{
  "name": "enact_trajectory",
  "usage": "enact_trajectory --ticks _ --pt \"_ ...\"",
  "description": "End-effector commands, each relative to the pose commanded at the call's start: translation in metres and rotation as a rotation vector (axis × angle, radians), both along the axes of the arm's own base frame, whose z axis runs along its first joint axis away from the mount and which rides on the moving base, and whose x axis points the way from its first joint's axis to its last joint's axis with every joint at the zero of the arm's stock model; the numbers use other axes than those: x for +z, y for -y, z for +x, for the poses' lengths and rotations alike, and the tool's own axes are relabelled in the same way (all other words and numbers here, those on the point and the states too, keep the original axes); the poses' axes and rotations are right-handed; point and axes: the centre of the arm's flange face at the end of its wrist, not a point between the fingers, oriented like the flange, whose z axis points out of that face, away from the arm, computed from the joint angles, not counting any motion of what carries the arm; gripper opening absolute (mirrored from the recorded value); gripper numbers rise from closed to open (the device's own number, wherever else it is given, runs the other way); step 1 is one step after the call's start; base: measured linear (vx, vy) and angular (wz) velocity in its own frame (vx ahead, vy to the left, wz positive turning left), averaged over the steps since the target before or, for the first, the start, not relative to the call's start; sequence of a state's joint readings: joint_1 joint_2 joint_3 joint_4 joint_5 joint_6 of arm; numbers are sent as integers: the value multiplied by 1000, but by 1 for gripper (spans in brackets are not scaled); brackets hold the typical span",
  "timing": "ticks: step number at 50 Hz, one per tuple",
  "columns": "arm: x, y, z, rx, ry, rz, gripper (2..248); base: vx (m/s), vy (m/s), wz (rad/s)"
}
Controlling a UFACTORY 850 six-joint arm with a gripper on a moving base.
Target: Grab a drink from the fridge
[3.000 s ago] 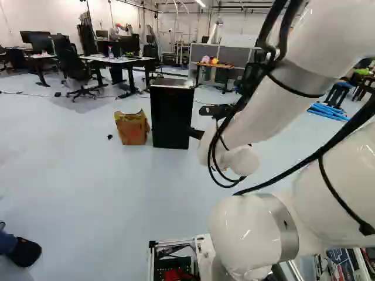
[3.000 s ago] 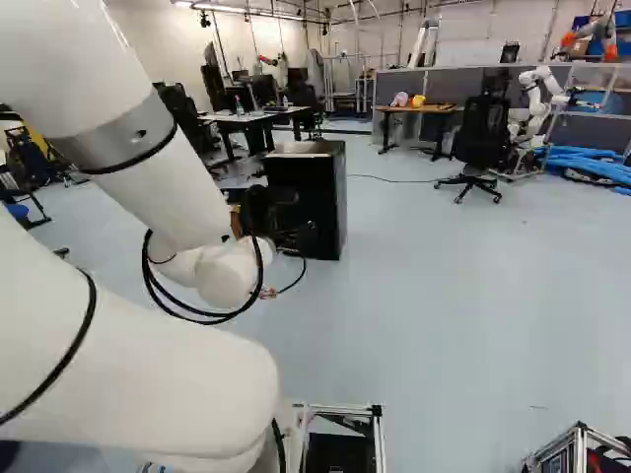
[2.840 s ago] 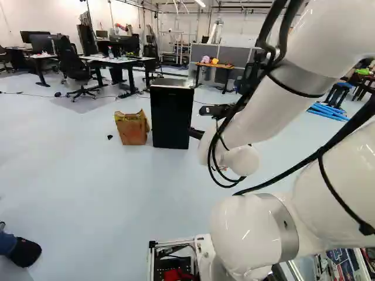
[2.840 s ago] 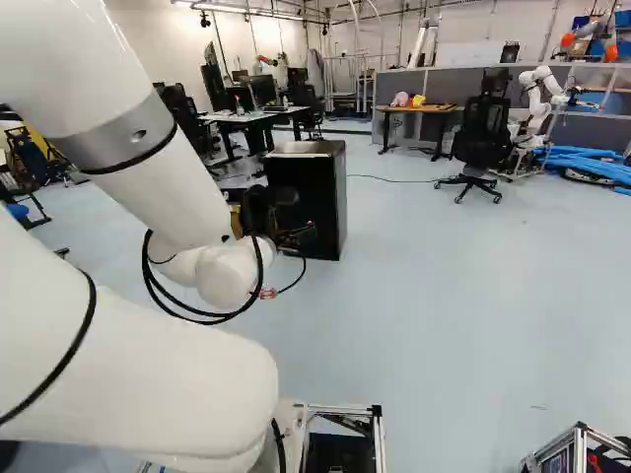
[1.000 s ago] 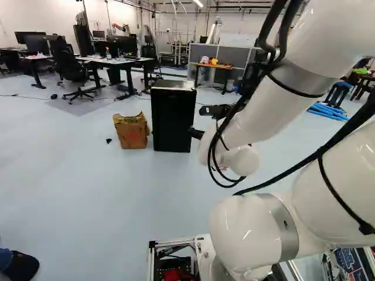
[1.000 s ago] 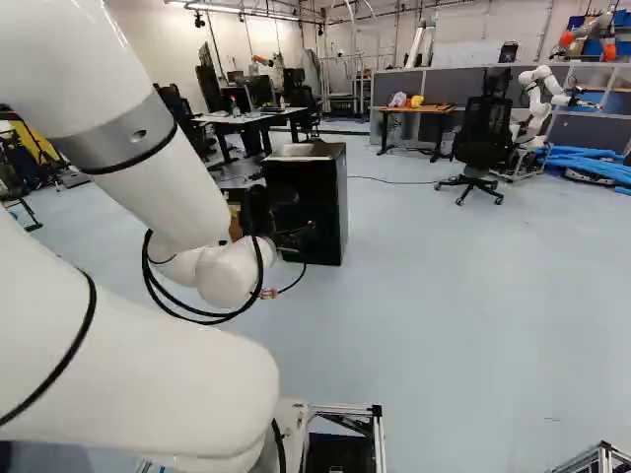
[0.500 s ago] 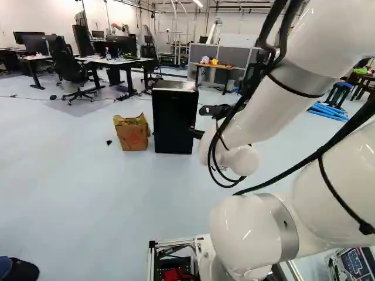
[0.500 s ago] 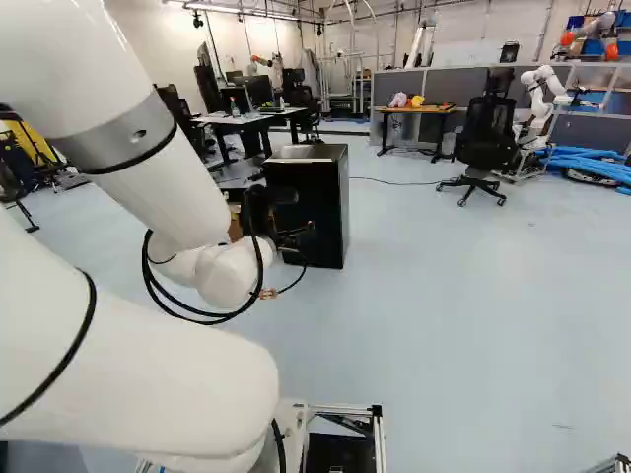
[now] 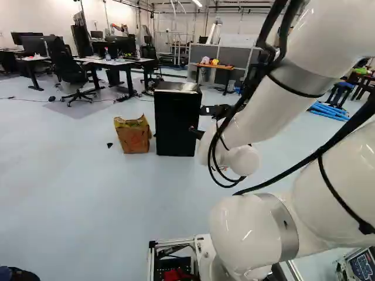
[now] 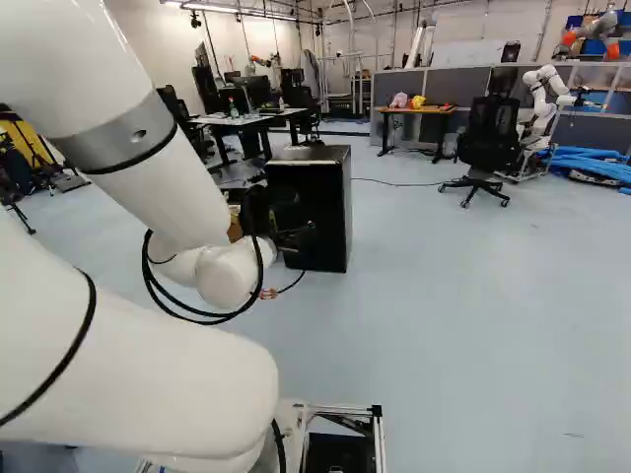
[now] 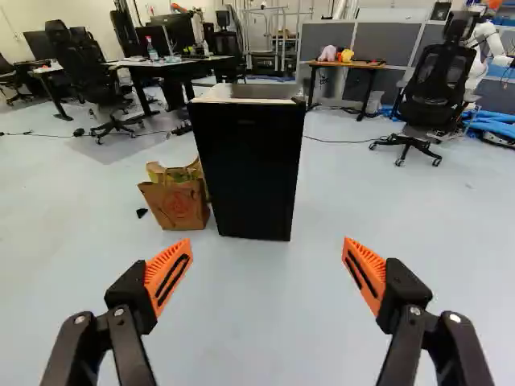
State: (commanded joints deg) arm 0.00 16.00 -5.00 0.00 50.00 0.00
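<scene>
Black fridge (image 11: pixel 248 173), upright, front gripperward.

The gripper (image 9: pixel 197 133) had its two fingers spread wide, their orange pads (image 11: pixel 168 275) facing each other across bare space. Straight ahead, well beyond the fingertips, a black fridge (image 11: pixel 248 169) stood upright on the pale floor (image 11: pixel 265 322), its flat front towards the tool. Just beside the fridge, ahead and to the gripper's left, sat a brown paper bag (image 11: pixel 173 205), with a small dark scrap (image 11: pixel 142 213) near it. Farther off on that side were a wheeled chair (image 11: pixel 84 76) and desks (image 11: pixel 129 64). Ahead and to the gripper's right stood a black office chair (image 11: pixel 434 88), with another robot (image 11: pixel 479 56) behind it and blue tubes (image 11: pixel 492 121) near by.
</scene>
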Motion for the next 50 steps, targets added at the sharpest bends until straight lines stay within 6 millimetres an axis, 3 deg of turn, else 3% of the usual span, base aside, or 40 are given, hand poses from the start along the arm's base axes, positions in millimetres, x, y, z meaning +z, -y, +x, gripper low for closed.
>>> enact_trajectory --ticks 50 --pt "0 0 0 0 0 0 247 75 81 -16"
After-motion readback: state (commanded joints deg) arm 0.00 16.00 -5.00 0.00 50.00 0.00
